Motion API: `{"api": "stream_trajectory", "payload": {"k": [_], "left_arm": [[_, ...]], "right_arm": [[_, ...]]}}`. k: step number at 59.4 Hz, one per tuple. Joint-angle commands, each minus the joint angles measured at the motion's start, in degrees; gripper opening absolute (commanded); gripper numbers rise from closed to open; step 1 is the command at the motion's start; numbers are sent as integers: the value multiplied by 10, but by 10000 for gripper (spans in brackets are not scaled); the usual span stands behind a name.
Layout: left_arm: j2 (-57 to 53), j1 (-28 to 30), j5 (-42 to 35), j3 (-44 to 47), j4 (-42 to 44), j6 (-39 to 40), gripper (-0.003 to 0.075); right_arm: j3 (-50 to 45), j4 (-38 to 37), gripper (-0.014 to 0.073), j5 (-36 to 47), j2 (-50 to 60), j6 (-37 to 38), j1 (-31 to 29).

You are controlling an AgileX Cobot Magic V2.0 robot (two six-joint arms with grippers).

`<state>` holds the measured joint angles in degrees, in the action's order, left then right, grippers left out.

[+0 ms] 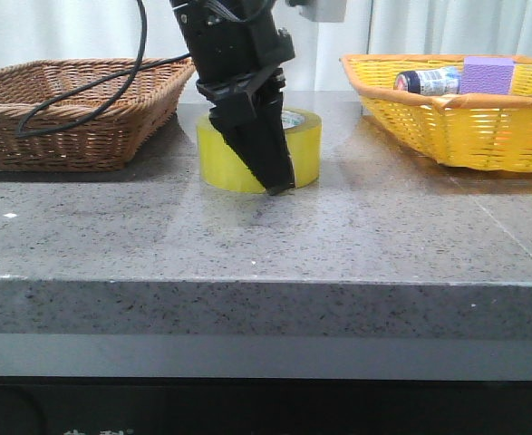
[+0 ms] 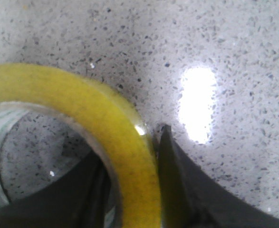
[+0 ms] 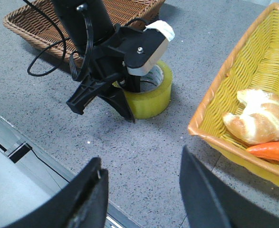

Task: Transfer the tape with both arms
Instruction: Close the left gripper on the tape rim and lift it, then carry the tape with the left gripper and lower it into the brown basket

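**My left claw is on the yellow tape**

I am the robot, and my left claw (image 1: 279, 186) is down on the gray table (image 1: 247, 245). The tape (image 1: 304, 149) lies flat there, in the middle, between the brown basket (image 1: 66, 118) and the yellow basket (image 1: 465, 127). It touches neither one.

My left claw straddles the wall of the tape. One finger (image 2: 177, 190) is outside the ring, right against the yellow side. The other finger (image 2: 72, 194) is inside the hole. The yellow wall sits between them. I cannot tell if they squeeze it tight or just rest beside it. The tape sits on the table, not lifted.

My right claw (image 3: 141, 190) hangs up in the air, well apart from the tape. Its two fingers are spread wide and there is nothing between them.

In the yellow basket I see a small bottle (image 1: 426, 81) and a purple block (image 1: 489, 74). From my right wrist I also see a piece of bread (image 3: 260, 118) and something orange (image 3: 272, 152) in that basket. A black cable (image 1: 84, 91) hangs over the brown basket.
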<state>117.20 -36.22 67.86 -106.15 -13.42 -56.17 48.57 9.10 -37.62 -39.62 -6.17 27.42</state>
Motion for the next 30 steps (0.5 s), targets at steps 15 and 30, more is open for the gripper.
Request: {"api": "stream_trajectory", "payload": {"k": [15,30], "left_arm": [[-30,-2,0,-100,-7,87,146],[-30,-1,32,-231,26,185,146]], "right_arm": [[14,3,381,44,1,1,-1],[14,3,381,44,1,1,-1]]}}
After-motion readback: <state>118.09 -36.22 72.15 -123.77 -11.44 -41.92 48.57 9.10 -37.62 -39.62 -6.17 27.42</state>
